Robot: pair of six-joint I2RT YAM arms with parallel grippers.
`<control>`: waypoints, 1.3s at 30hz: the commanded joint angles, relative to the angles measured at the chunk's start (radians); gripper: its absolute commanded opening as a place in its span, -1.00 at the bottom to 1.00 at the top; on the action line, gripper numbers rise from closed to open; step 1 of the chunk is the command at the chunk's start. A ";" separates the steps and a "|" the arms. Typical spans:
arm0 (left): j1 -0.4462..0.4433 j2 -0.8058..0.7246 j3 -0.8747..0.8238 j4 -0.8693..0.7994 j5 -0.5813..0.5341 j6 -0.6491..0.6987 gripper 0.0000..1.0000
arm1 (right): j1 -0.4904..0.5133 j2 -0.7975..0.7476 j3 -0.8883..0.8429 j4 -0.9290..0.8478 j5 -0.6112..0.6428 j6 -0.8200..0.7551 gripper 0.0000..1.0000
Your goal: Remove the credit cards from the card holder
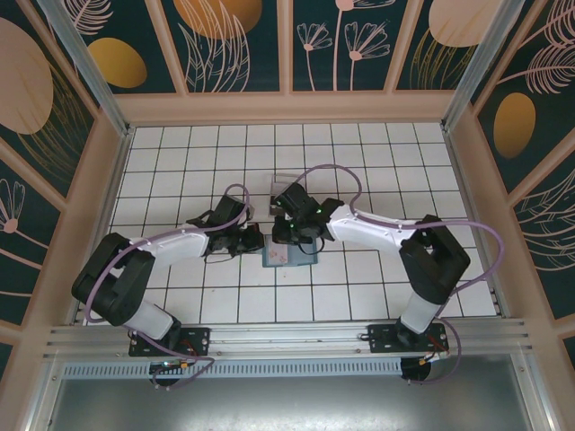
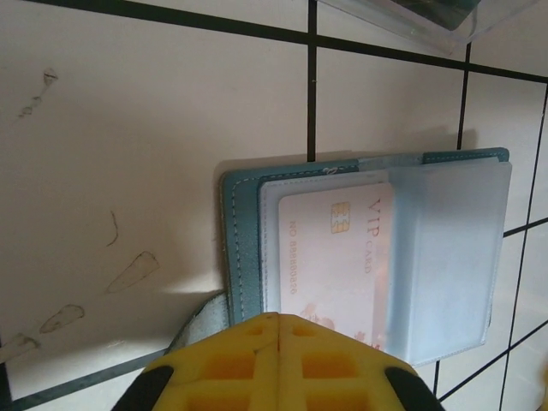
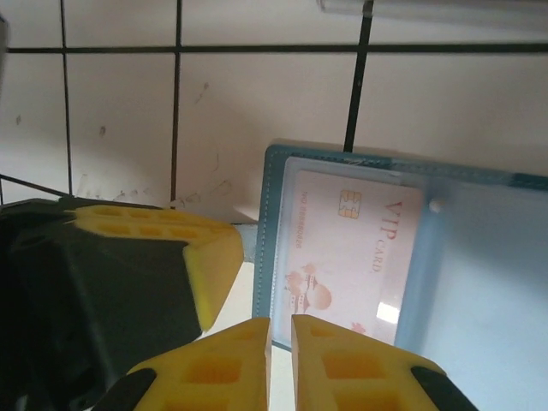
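The card holder (image 1: 286,256) lies open on the tiles between my two grippers, its slate-blue rim (image 2: 238,248) framing clear sleeves. A white credit card (image 2: 330,257) marked VIP sits inside a sleeve, also seen from the right wrist (image 3: 351,248). My left gripper (image 2: 278,318) is shut, its tips resting at the holder's near left edge where a grey flap curls up. My right gripper (image 3: 281,324) hovers at the near corner of the card's sleeve, jaws only a narrow slit apart, nothing visibly held. A left fingertip (image 3: 210,257) sits just beside it.
A clear plastic tray (image 1: 286,182) stands one tile behind the holder. A frosted sleeve page (image 2: 445,257) is flipped out to the holder's right side. Both arms crowd the middle of the tiled floor; wooden walls (image 1: 121,162) ring it.
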 commanded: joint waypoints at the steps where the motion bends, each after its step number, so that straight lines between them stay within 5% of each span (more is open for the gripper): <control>1: -0.023 0.014 -0.008 0.053 0.022 -0.037 -0.90 | -0.023 0.055 -0.050 0.100 -0.083 0.050 -0.73; 39: -0.066 0.092 0.012 -0.075 -0.101 -0.021 -0.91 | -0.082 0.044 -0.164 0.110 -0.054 0.032 -0.44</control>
